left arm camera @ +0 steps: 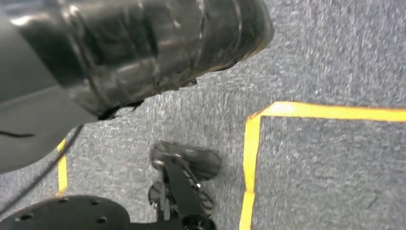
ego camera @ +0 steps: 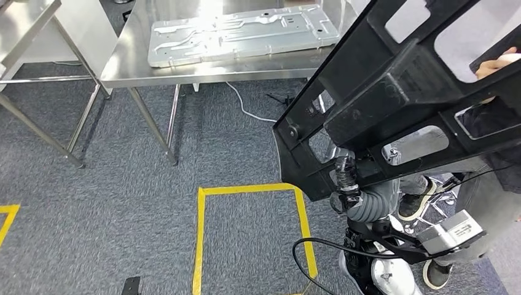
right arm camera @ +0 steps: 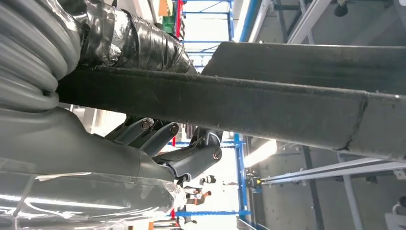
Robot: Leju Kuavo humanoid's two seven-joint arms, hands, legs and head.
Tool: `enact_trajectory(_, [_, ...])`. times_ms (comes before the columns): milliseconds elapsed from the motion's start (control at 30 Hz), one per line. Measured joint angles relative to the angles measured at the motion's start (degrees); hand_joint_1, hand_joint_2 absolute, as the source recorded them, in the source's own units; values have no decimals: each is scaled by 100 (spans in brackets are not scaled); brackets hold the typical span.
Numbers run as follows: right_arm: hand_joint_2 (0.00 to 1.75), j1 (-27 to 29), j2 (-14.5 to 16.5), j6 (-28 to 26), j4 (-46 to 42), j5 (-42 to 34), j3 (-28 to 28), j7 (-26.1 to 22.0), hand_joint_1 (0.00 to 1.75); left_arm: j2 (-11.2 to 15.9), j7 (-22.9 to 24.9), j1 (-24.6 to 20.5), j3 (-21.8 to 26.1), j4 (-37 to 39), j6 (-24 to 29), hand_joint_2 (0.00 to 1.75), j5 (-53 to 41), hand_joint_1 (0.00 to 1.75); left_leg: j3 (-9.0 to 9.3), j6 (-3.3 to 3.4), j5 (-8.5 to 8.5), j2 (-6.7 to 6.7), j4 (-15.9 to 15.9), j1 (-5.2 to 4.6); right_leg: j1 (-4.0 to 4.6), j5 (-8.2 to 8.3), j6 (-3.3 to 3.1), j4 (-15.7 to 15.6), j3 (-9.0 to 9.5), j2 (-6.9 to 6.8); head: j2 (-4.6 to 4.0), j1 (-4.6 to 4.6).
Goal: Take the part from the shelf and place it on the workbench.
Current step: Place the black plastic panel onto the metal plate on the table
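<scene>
A large black plastic part with cut-out windows hangs tilted at the right of the head view. My right hand grips its lower edge from beneath. In the right wrist view the part's edge runs between the taped thumb and the dark fingers. A person's hand shows behind the part's upper right. The steel workbench stands ahead with a pressed metal panel lying on it. My left hand, wrapped in black tape, hangs over the carpet; its fingers are open.
A person's shoe stands close by my right arm. A yellow tape box marks the grey carpet in front of me. A second steel table stands at the far left. A white cable lies under the workbench.
</scene>
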Motion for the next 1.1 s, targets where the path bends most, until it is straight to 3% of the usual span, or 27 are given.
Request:
enact_trajectory(67, [175,-1,0,1,0,-2,-1,-8,175,13,-5,-6,0,0,-1,0,13,0,253,77,303,5,-661,-47,15,-84,35,-5,82,2,0,5])
enact_trajectory(100, [175,-1,0,1,0,-3,-1,-11,175,17,-8,-10,0,0,-2,0,19,0,320,101,334,8,-817,-67,21,-108,49,-7,94,2,0,8])
enact_trajectory(733, [175,-1,0,1,-1,-4,-2,-13,175,21,-8,-13,0,0,-3,0,24,0,343,109,296,9,-850,-77,29,-121,61,-8,96,2,0,9])
enact_trajectory(967, [175,9,0,3,-4,-20,-4,-21,175,21,-21,-16,-2,0,-15,0,28,0,412,156,256,1,-971,-94,1,-126,132,-53,146,7,0,9])
enact_trajectory(1067, [175,47,-2,-9,-21,-29,-12,-27,175,12,-22,40,-2,0,-28,0,58,0,622,244,211,-3,-1104,-50,-6,-223,223,262,116,-3,0,22])
enact_trajectory(1100, [175,71,-2,-19,-29,-37,-17,-38,175,10,-11,60,-2,0,-30,0,70,0,717,260,174,-2,-1128,-37,-21,-383,255,638,-110,-5,0,30])
